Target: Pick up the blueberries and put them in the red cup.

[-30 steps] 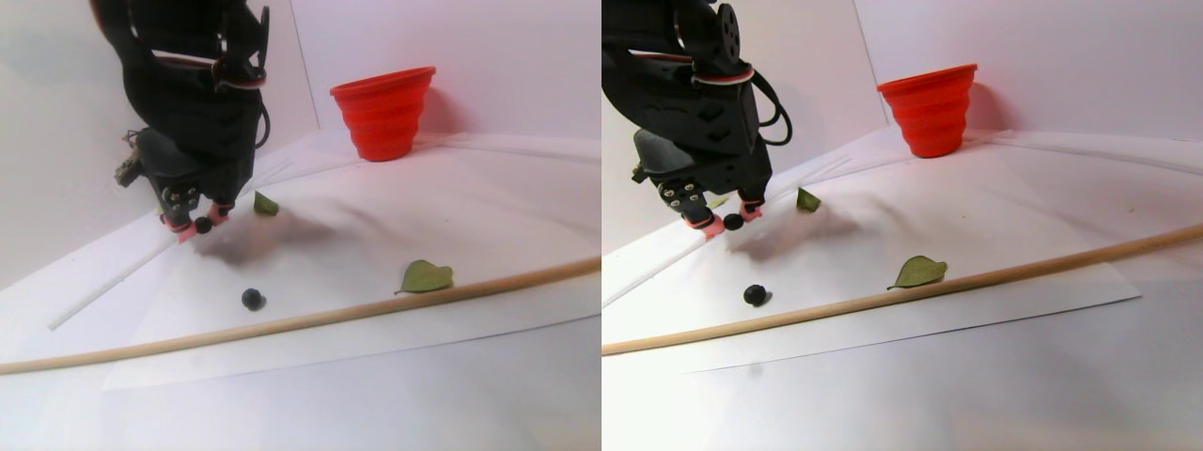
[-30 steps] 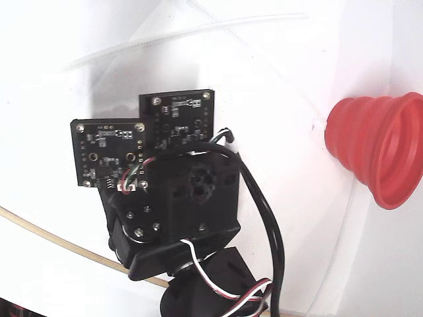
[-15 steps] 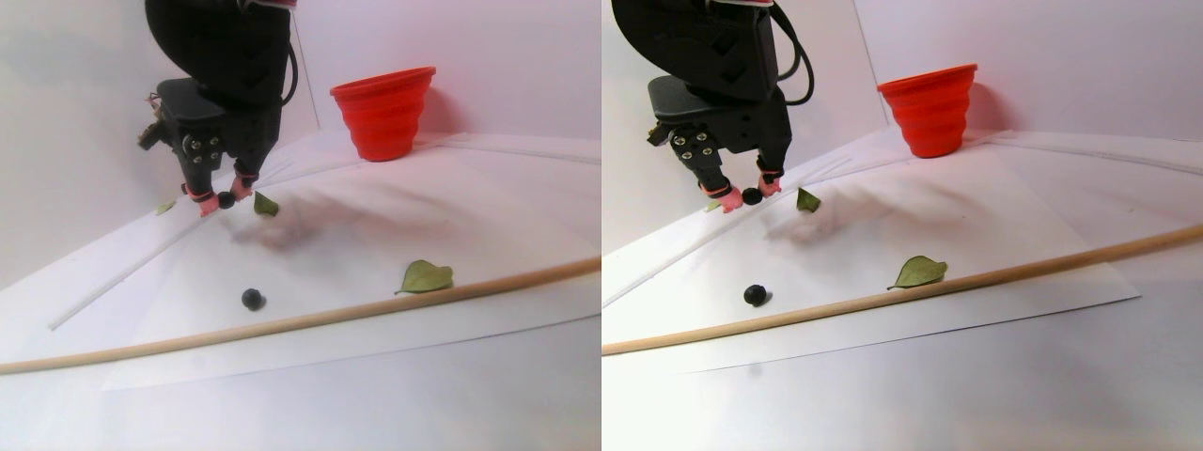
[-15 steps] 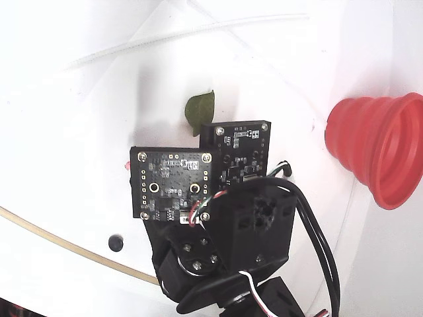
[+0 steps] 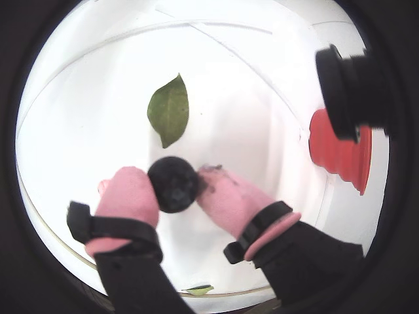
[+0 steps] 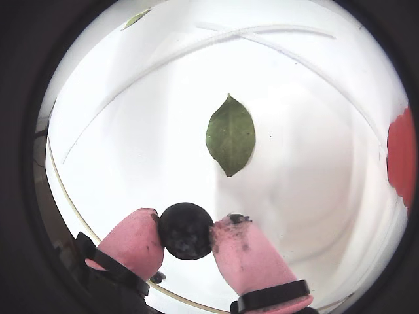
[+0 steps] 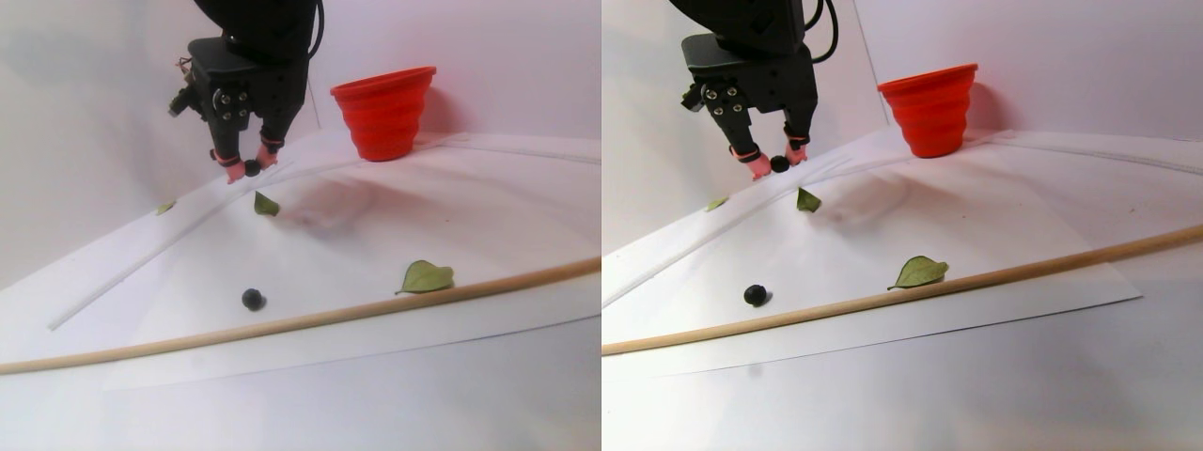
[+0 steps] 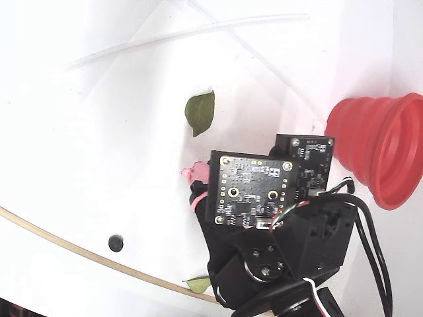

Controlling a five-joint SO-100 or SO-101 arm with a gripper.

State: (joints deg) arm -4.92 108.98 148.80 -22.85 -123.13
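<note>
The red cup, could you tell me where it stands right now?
The red cup stands upright at the table's far end by the wall in the stereo pair view, right of the raised gripper.

held blueberry (image 6: 186, 230): round, matte black-blue, pinched between two pink fingers (image 6: 136, 242), lifted clear of the desk | second blueberry (image 7: 253, 299): same look, resting on the white sheet, alone, well apart from the cup | red cup (image 7: 383, 113): stepped ribbed rings, wide rim up, upright at the far back
</note>
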